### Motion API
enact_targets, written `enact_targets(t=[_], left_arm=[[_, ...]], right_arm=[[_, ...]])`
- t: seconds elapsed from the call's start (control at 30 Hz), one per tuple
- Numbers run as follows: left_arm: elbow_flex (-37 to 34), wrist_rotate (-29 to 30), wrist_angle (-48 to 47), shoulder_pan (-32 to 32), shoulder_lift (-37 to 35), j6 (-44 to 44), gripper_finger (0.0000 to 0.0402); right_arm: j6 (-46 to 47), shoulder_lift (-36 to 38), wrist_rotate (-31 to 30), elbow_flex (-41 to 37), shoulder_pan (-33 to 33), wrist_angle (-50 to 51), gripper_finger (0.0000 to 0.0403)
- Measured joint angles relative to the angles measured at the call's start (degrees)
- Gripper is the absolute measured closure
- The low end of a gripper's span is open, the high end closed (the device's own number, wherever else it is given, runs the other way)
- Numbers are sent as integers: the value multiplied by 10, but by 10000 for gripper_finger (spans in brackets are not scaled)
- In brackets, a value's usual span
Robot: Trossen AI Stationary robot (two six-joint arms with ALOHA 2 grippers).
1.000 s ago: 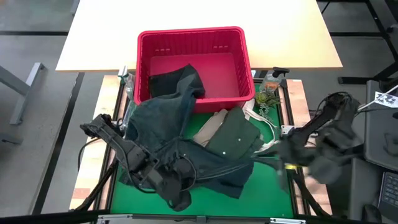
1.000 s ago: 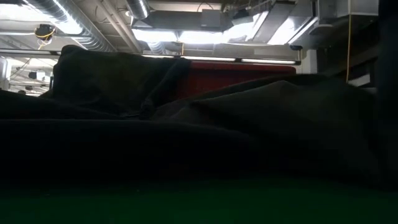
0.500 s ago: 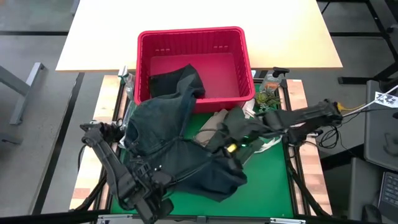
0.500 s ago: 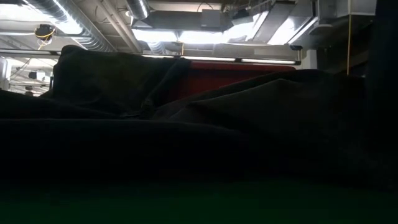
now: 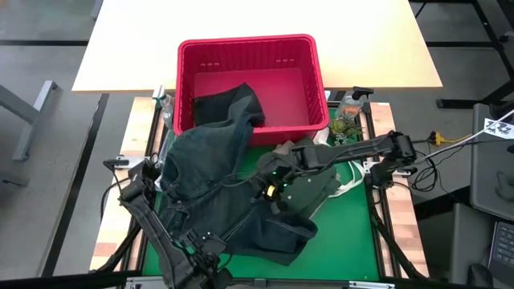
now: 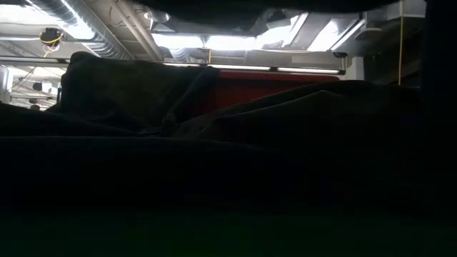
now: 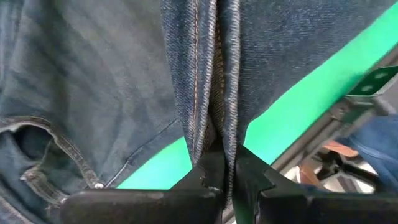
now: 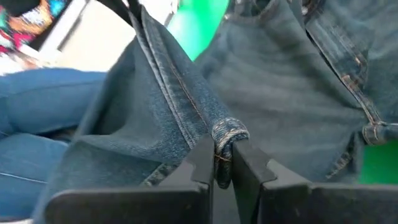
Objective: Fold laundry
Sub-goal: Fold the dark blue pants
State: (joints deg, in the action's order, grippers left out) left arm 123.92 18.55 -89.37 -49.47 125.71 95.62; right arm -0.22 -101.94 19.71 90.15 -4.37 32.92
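- The high view alone shows the whole layout: the dark blue denim jeans (image 5: 221, 189) lie spread over the green mat (image 5: 353, 233), their upper part draped over the near rim of the red basket (image 5: 249, 48).
- The left wrist view shows what the high view cannot: the left gripper (image 7: 225, 180) is pressed together on a folded seam of the jeans, with the green mat beneath. In the high view that gripper (image 5: 210, 271) sits at the near edge of the table.
- The right wrist view shows the right gripper (image 8: 222, 163) pinching a hemmed denim edge between its two fingers. In the high view it (image 5: 269, 186) reaches across to the middle of the jeans.
- The low view is nearly all dark cloth; only a strip of the red basket and ceiling lights show above it.
- One black garment (image 5: 229, 103) lies inside the basket, partly under the denim.
- One olive-green shirt (image 5: 309, 186) lies on the mat beside the jeans, under the right arm, with a tan top (image 5: 269, 164) just behind it.
- One clear bottle (image 5: 351, 104) stands right of the basket, beside a small green item that I cannot identify.
- A person's blue-clad legs show beyond the table in the right wrist view.
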Motion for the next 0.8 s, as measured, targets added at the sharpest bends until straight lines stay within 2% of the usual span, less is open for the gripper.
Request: enact_targets(t=[0.2, 0.43, 0.8], left_arm=[[0, 0, 1, 4, 32, 4, 391], [-1, 11, -4, 12, 52, 3, 389], [-5, 30, 0, 20, 55, -6, 388]], right_arm=[[-62, -13, -20, 0, -1, 1, 370], [-121, -14, -97, -1, -2, -2, 370], [-140, -29, -116, -1, -1, 1, 370]])
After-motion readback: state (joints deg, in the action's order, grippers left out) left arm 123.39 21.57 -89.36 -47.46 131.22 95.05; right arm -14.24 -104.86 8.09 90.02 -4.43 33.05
